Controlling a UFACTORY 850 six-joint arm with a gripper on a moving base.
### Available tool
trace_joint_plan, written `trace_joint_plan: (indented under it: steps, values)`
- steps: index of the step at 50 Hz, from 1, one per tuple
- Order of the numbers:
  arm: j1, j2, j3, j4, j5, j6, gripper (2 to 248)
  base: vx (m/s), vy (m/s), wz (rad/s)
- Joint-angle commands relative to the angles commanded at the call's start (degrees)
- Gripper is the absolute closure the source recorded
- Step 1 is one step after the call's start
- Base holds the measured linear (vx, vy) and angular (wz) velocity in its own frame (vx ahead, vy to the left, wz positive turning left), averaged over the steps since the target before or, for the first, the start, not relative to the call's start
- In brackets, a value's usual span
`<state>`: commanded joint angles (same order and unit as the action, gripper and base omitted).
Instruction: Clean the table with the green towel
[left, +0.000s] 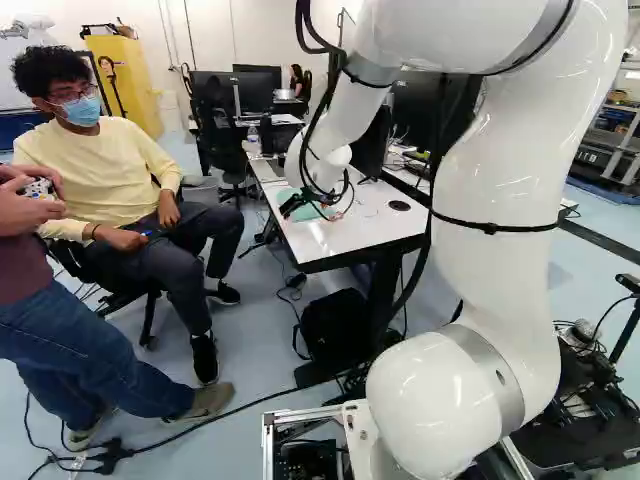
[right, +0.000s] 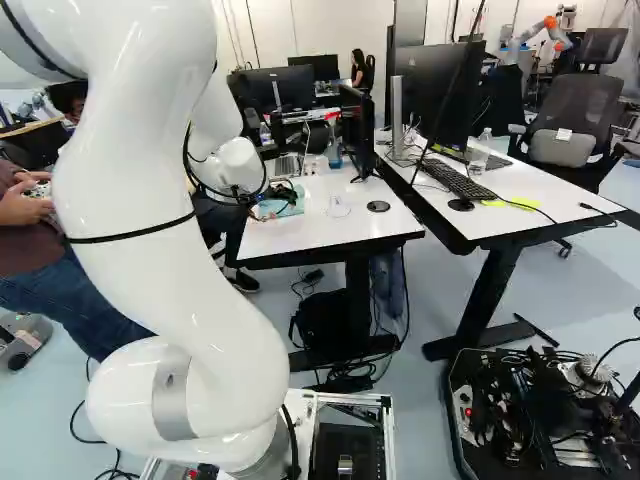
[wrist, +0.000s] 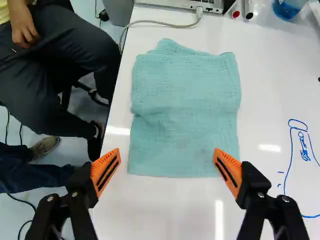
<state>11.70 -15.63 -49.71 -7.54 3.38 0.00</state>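
At the table's left part in the left base view, my gripper (left: 296, 203) hangs low over the green towel (left: 310, 209). The wrist view shows the gripper (wrist: 166, 169) open, its orange-padded fingers wide apart with nothing held. The towel (wrist: 185, 100) lies flat, folded into a rough rectangle, mostly ahead of the fingers, its near edge between them. Whether the fingers touch the tabletop cannot be told. The white table (wrist: 280, 95) bears blue marker drawings (wrist: 304, 146) beside the towel.
Beyond the towel are a laptop (wrist: 187, 4), a cable (wrist: 160, 22), markers (wrist: 248, 9) and a blue bottle (wrist: 287, 7). A seated person's legs (wrist: 65, 60) are close beside the table edge. A second desk (right: 520, 200) holds a monitor and keyboard. Another robot (right: 530, 38) stands far back.
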Motion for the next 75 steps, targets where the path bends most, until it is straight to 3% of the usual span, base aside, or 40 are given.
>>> trace_joint_plan:
  steps: [26,39,75]
  values:
    - [-0.01,2.0,0.43,0.0,0.0,0.0,3,0.0,0.0,0.0]
    - [-0.51,1.81,-1.82,0.0,0.64,0.0,3,0.0,0.0,0.0]
    - [-3.26,-4.79,-11.98,0.0,21.21,0.0,3,0.0,0.0,0.0]
